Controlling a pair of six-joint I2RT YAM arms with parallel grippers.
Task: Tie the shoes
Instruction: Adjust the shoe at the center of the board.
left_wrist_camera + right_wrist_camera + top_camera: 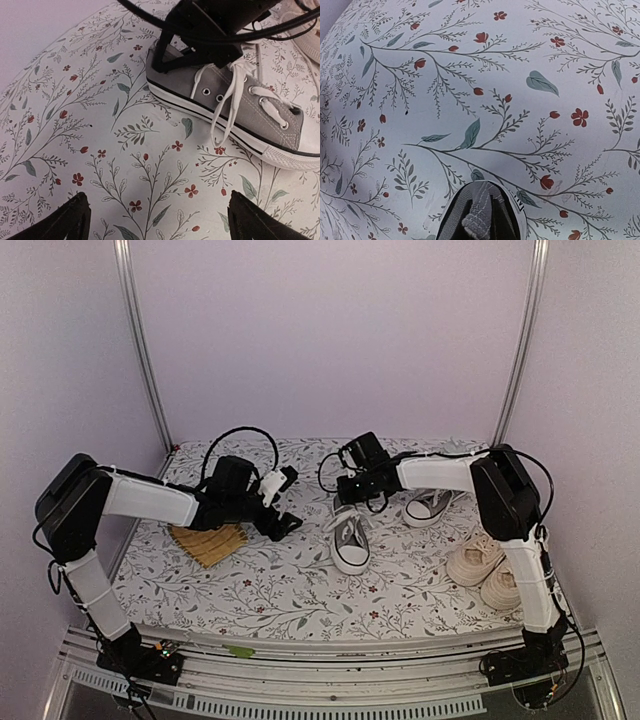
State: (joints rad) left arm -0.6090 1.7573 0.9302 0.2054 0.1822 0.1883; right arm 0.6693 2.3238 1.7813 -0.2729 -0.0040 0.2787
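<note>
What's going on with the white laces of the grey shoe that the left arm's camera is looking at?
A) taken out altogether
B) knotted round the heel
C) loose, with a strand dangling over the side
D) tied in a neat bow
C: in the left wrist view the lace of the grey shoe hangs untied down its side, past the sole.

Plain pale-lilac walls (pixel 330 330) and two metal corner posts (pixel 140 340) enclose a floral-printed tablecloth (pixel 290 585).
</note>
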